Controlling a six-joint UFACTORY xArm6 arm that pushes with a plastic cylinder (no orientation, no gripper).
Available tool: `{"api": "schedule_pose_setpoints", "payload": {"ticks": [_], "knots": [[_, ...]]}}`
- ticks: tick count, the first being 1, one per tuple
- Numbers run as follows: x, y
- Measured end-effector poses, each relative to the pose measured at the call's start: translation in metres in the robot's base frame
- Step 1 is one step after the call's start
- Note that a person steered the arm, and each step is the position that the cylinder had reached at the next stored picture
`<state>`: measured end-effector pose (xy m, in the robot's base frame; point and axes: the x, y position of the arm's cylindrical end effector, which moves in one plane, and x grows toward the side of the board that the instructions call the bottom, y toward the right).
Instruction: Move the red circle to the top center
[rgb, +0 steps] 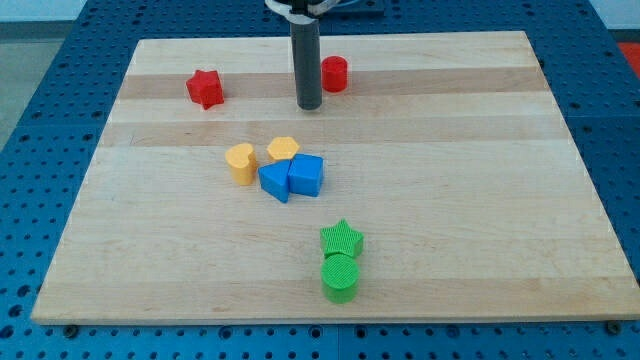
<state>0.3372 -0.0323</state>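
The red circle (335, 74) stands near the view's top, just right of centre, on the wooden board (480, 180). My tip (309, 104) is the lower end of the dark rod. It rests on the board just left of and slightly below the red circle, a small gap apart from it. A red star (204, 88) lies at the view's top left.
Two yellow blocks (241, 161) (283, 149) and two blue blocks (274, 181) (307, 175) cluster at the middle. A green star (341, 239) touches a green circle (340, 277) at the view's bottom centre. Blue pegboard surrounds the board.
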Motion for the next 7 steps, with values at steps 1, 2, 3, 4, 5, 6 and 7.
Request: {"api": "schedule_pose_setpoints", "payload": {"ticks": [1, 2, 3, 4, 5, 6, 7], "knots": [[0.006, 0.033], [0.006, 0.04], [0.006, 0.04], [-0.003, 0.04], [-0.022, 0.04], [-0.027, 0.04], [-0.033, 0.04]]}}
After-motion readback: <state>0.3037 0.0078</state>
